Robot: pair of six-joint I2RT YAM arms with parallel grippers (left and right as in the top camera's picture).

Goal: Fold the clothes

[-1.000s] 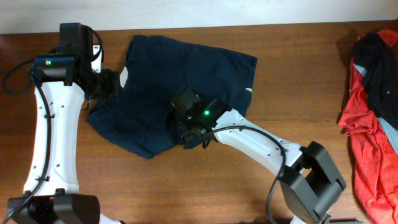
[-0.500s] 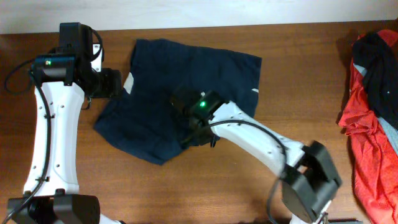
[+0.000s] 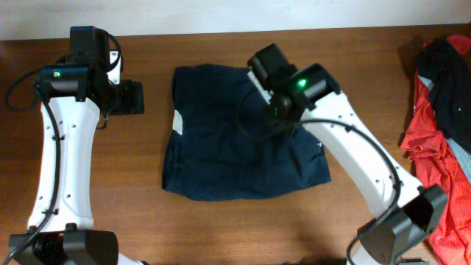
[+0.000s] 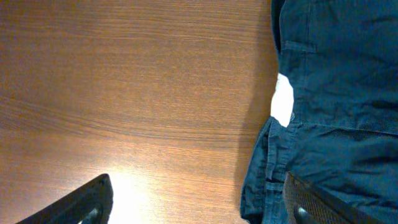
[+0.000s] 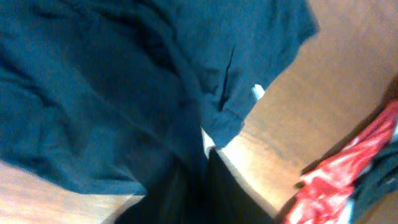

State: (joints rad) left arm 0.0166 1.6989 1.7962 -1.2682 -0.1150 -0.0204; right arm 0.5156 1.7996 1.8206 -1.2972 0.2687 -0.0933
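- Brown wooden table (image 3: 221,228) fills the room's view, with dark navy shorts (image 3: 235,154) spread fairly flat on it.
- Left gripper (image 4: 199,208) hovers just beside the shorts' white label (image 4: 283,99), jaws wide and holding nothing.
- Right gripper (image 5: 200,174) hangs over the shorts with its fingers close together. Blur hides whether they pinch the cloth.
- Red, black and grey garment heap (image 3: 441,132) lies well apart from the shorts.
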